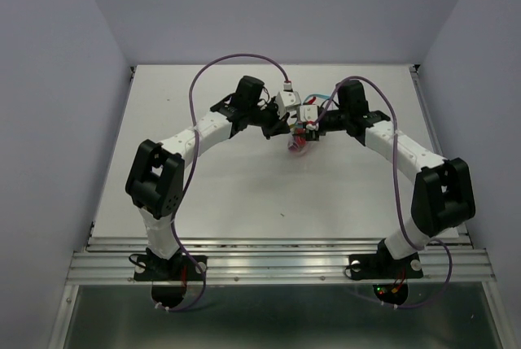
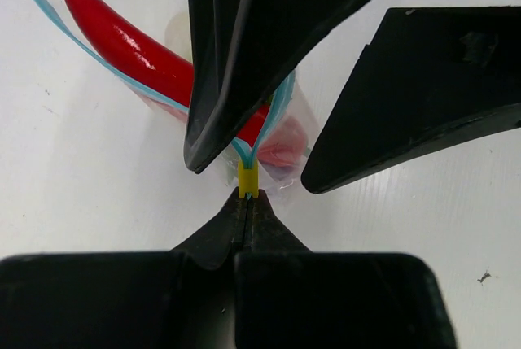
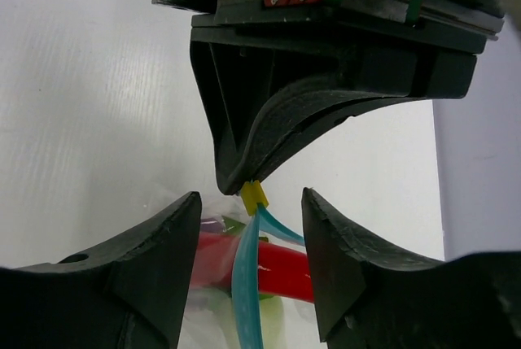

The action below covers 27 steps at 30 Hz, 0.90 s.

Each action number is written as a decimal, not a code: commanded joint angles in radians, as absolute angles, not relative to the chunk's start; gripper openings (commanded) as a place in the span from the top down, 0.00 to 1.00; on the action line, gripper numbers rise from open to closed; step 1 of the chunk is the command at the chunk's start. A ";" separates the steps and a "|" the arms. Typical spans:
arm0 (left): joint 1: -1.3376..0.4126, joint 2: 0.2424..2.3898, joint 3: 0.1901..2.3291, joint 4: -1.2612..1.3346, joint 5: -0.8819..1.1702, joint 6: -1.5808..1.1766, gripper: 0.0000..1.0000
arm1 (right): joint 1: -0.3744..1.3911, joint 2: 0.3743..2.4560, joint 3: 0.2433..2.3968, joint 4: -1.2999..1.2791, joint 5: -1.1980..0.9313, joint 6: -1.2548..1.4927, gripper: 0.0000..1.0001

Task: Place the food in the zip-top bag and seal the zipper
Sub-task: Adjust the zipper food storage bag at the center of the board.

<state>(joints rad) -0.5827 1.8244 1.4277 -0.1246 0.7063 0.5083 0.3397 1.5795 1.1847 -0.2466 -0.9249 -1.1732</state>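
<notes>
Left gripper (image 2: pixel 247 205) clamped on yellow tab (image 2: pixel 248 179); right gripper (image 3: pixel 249 217) open astride zipper (image 3: pixel 244 284). Zip-top bag (image 3: pixel 203 316) looks limp and slippery; pinch at zipper.

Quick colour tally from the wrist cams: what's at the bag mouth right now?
Red: 1, chili
Light blue: 1, zipper strip
Yellow: 1, tab
Black: 2, left pincer and right pincer
Total: 5
</notes>
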 commanded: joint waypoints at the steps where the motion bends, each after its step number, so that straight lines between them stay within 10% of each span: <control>1: -0.589 1.775 1.457 -0.097 0.730 0.520 1.00 | 0.333 1.609 1.210 -0.175 -0.942 -1.146 0.44; 27: -0.592 1.752 1.451 -0.086 0.644 0.470 1.00 | 0.333 1.646 1.227 -0.184 -0.950 -1.149 0.99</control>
